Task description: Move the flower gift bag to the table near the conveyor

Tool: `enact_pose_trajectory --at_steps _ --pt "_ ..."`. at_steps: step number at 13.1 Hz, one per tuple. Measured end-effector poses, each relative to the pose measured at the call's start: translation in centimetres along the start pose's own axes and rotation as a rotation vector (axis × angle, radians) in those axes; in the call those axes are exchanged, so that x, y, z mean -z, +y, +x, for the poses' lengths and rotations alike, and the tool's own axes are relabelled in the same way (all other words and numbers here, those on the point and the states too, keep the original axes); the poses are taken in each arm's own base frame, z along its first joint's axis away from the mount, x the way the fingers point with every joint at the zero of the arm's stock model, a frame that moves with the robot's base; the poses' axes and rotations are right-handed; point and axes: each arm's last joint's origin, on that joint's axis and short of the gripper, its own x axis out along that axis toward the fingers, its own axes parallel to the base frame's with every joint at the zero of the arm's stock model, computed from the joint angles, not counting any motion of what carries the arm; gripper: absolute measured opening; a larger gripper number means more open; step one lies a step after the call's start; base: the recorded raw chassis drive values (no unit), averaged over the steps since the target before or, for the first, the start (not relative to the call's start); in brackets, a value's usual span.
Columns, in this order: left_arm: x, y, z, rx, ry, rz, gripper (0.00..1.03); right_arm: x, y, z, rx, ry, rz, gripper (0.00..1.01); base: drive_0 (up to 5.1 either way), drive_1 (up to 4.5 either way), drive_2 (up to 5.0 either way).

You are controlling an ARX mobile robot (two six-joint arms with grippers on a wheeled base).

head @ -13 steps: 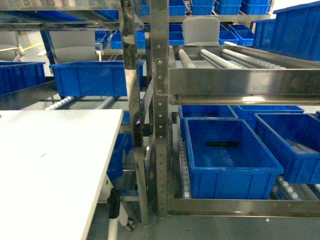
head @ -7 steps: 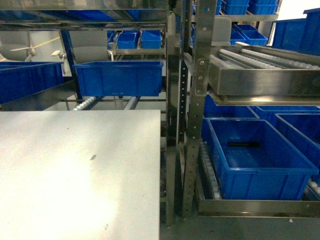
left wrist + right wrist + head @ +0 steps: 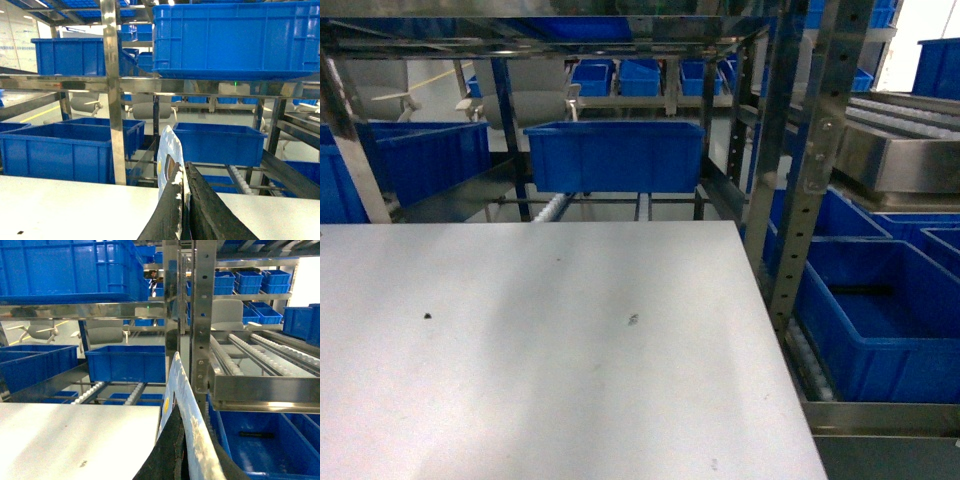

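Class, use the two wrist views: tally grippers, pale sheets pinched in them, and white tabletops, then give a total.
grippers: 2, the left gripper and the right gripper
pinched sheets: 2, a pale sheet in each; possibly one bag
table: 1
total: 5

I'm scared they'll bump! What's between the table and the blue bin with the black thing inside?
In the head view, a holed steel rack post stands between the table and that blue bin, with small white rollers beside the bin.

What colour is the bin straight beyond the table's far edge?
Blue bin; clearest in the head view.
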Motion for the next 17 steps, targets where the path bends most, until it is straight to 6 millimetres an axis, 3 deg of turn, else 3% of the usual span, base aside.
enact_pose_trajectory --at_steps 17 --pt "-0.02 0.00 -0.01 0.000 -0.001 0.000 0.02 0.01 0.00 0.00 0.000 0.000 0.000 0.02 -5.0 2.44 2.4"
